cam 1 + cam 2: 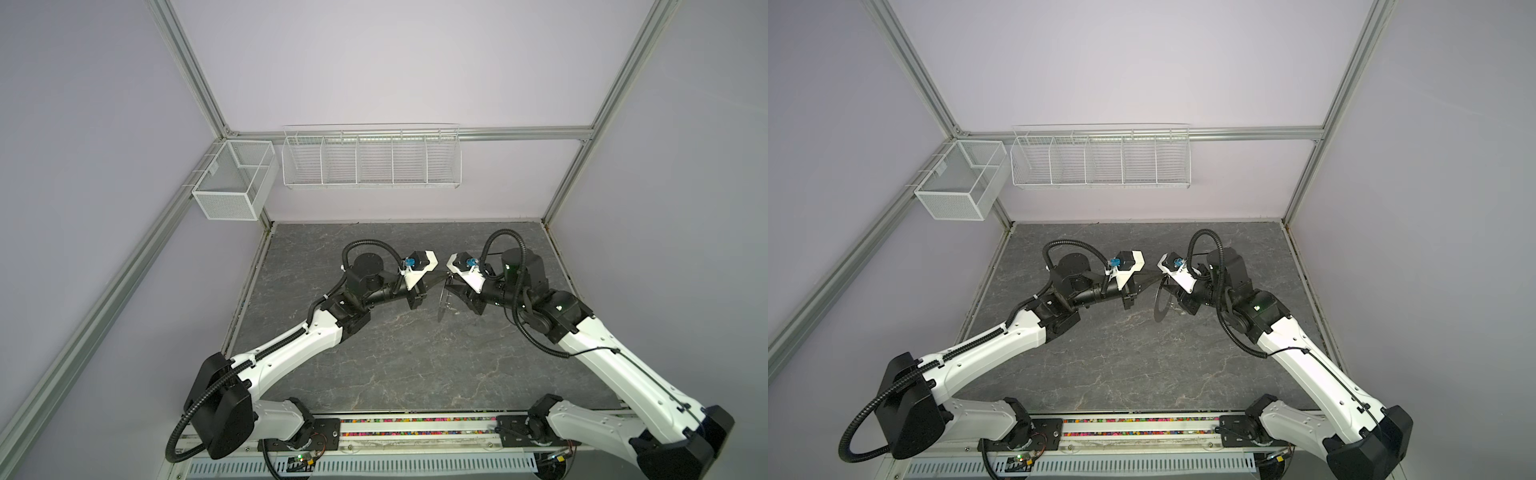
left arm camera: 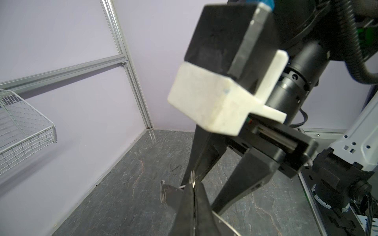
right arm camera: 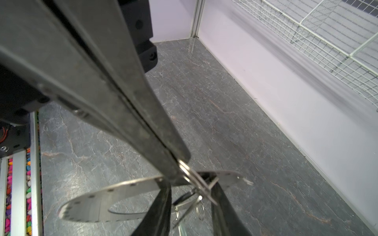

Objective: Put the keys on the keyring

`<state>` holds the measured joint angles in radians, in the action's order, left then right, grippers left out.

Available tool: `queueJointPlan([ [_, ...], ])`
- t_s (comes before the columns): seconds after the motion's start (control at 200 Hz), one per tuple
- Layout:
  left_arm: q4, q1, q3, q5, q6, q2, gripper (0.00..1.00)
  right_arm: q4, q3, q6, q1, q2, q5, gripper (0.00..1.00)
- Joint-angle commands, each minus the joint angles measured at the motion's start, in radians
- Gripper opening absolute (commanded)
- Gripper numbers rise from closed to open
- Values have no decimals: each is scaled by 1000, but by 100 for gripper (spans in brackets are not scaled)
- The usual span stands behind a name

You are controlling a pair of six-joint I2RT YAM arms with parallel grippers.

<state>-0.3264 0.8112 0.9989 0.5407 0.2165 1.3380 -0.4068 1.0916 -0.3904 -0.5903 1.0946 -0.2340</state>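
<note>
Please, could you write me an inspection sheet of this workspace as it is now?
Surface: grey stone-pattern table, no damage seen.
Job's things: the keyring seems to hang above the table by a wire ring; keys not clearly seen, and the thin metal bits below it are too blurred to name.
Clutter: nothing seen.
Grippers: left gripper, jaws shut on the wire ring; right gripper, jaws open, close beside that ring.
Cables: black ribbed hoses loop over both arms, clear of the jaws.
Surroundings: white wire basket and mesh box on the walls; both look empty.

Keyring [image 3: 96,204] in left claw [image 3: 181,161].
</note>
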Motion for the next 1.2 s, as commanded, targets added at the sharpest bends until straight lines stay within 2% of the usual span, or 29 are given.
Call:
queueJointPlan([
  [0.0,-65,-3,-8,3,-33,-17,0,84,-1,44,4,11,14,32],
  [0.32,-84,-3,-11,-15,-50,-17,0,114,-7,40,3,13,90,14],
  [0.44,-131,-3,-22,-61,-73,-11,0,118,-17,29,3,-1,110,7],
  [0.705,-299,-3,-23,-103,-136,48,0,122,-30,-1,-19,-12,192,7],
  [1.194,-355,-3,-12,-148,-155,85,0,184,-83,-46,-103,-6,322,7],
])
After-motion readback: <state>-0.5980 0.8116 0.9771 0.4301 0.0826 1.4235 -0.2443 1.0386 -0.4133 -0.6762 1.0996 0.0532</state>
